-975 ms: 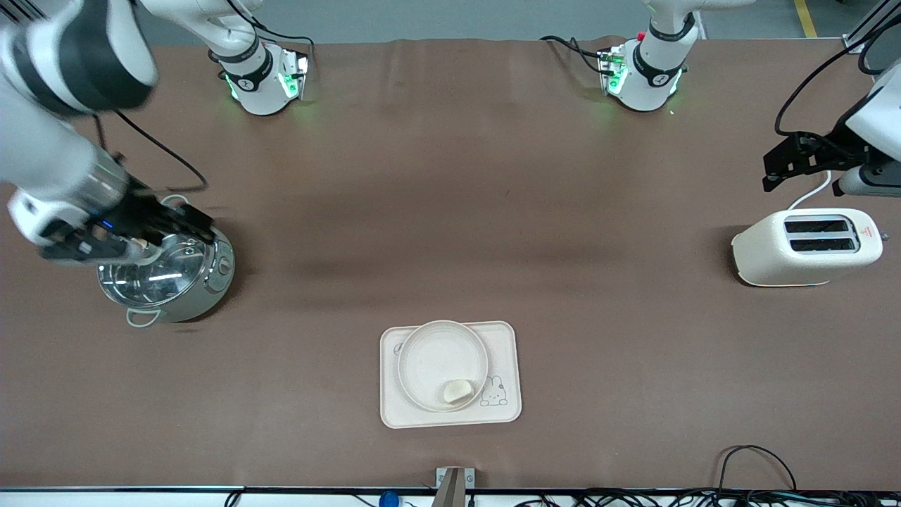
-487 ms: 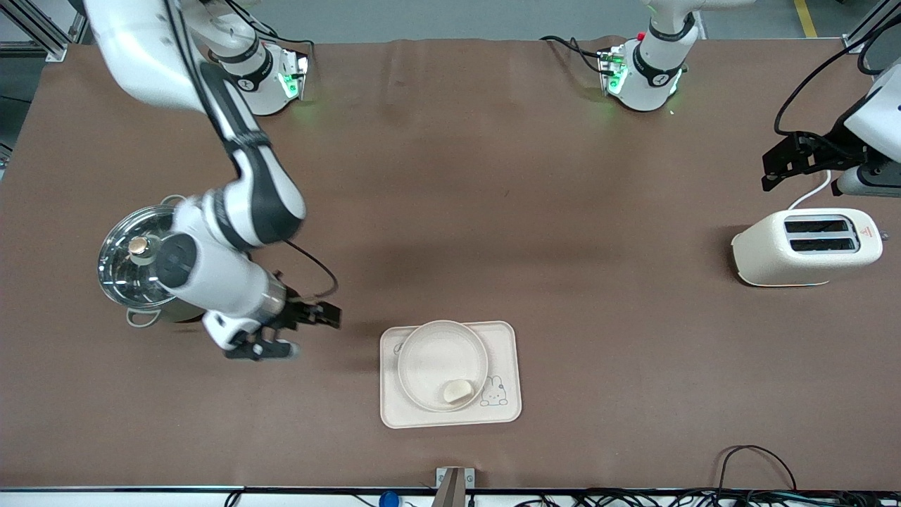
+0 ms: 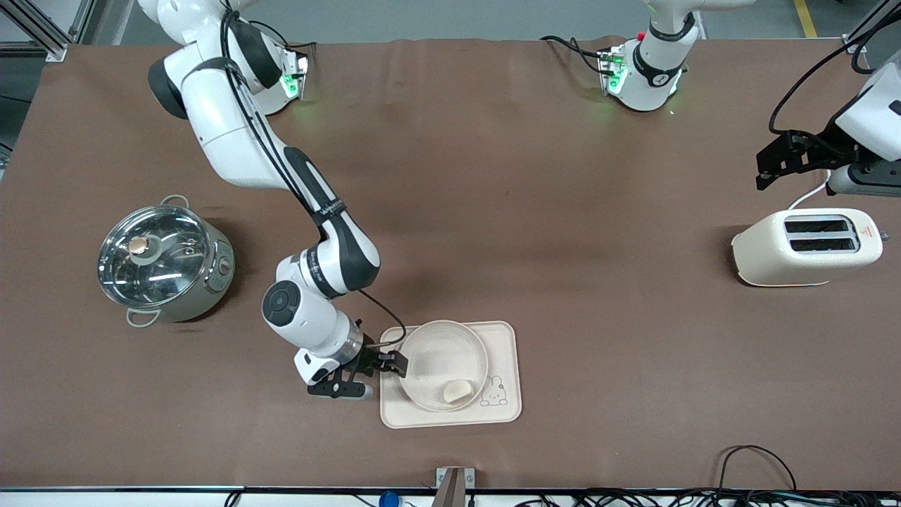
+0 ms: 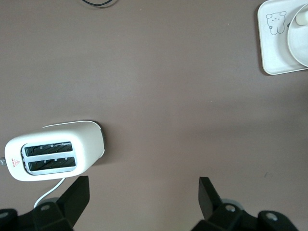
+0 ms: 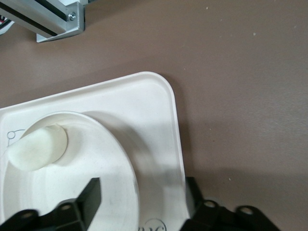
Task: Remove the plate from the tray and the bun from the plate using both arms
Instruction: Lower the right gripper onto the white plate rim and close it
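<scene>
The round cream plate (image 3: 442, 365) sits on the rabbit tray (image 3: 503, 415), nearer the front camera than the table's middle. The pale bun (image 3: 457, 391) lies in the plate near its rim. My right gripper (image 3: 386, 372) is open and low at the tray's edge toward the right arm's end. In the right wrist view its fingers straddle the plate's rim (image 5: 127, 168) and the tray's edge (image 5: 178, 144), gripper (image 5: 142, 195), with the bun (image 5: 38, 147) farther in. My left gripper (image 3: 764, 172) is open and empty over the table beside the toaster (image 3: 806, 246), gripper (image 4: 144, 197).
A steel pot with a glass lid (image 3: 165, 264) stands toward the right arm's end. The white toaster (image 4: 53, 156) stands toward the left arm's end, its cord trailing. Cables lie along the table's front edge (image 3: 753, 458).
My right arm has swung from over the pot down to the tray's edge, gripper open. The left arm has barely moved. Plate and bun have not moved.
</scene>
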Controlling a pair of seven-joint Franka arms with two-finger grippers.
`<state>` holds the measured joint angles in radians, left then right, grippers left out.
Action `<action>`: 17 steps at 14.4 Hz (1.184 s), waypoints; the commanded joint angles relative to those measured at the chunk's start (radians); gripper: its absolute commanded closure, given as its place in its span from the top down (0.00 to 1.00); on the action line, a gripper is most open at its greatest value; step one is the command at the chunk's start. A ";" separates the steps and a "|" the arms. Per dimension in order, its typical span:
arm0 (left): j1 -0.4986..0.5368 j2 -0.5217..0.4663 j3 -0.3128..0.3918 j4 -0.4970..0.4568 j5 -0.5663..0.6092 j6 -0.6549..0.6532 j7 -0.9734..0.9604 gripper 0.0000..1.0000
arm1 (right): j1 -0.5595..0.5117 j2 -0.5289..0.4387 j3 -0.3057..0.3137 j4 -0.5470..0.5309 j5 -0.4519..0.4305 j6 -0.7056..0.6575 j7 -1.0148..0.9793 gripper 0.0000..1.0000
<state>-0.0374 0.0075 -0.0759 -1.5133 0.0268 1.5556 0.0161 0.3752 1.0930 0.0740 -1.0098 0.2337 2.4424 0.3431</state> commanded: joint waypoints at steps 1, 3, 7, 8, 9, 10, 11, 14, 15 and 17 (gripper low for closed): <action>0.005 -0.001 -0.004 0.012 0.010 -0.019 0.007 1.00 | -0.007 0.019 0.016 0.043 0.018 -0.010 0.010 0.58; 0.004 -0.001 -0.005 0.012 0.010 -0.019 0.008 1.00 | -0.004 0.036 0.016 0.043 0.018 0.023 0.013 0.51; 0.004 -0.001 -0.004 0.012 0.010 -0.019 0.010 1.00 | 0.008 0.086 0.065 0.043 0.018 0.111 0.020 0.48; 0.005 -0.001 -0.004 0.012 0.010 -0.019 0.010 1.00 | 0.010 0.093 0.067 0.043 0.018 0.118 0.022 0.48; 0.005 -0.001 -0.005 0.012 0.010 -0.019 0.010 1.00 | 0.010 0.096 0.067 0.043 0.018 0.119 0.020 0.43; 0.005 -0.001 -0.004 0.012 0.010 -0.019 0.010 1.00 | 0.010 0.097 0.067 0.043 0.016 0.119 0.016 0.25; 0.005 -0.001 -0.004 0.012 0.010 -0.019 0.010 1.00 | 0.010 0.097 0.066 0.043 0.016 0.119 0.016 0.00; 0.005 -0.001 -0.005 0.012 0.010 -0.019 0.011 1.00 | -0.019 0.099 0.079 0.043 0.021 0.116 -0.007 0.00; 0.005 -0.001 -0.005 0.012 0.010 -0.019 0.011 1.00 | -0.051 0.093 0.123 0.040 0.024 0.116 -0.009 0.00; 0.005 -0.001 -0.004 0.012 0.010 -0.019 0.011 1.00 | -0.129 0.064 0.223 0.024 0.026 0.116 -0.039 0.00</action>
<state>-0.0367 0.0075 -0.0759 -1.5134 0.0268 1.5531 0.0170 0.3294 1.1763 0.1966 -0.9755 0.2498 2.5655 0.3472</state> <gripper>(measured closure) 0.000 0.890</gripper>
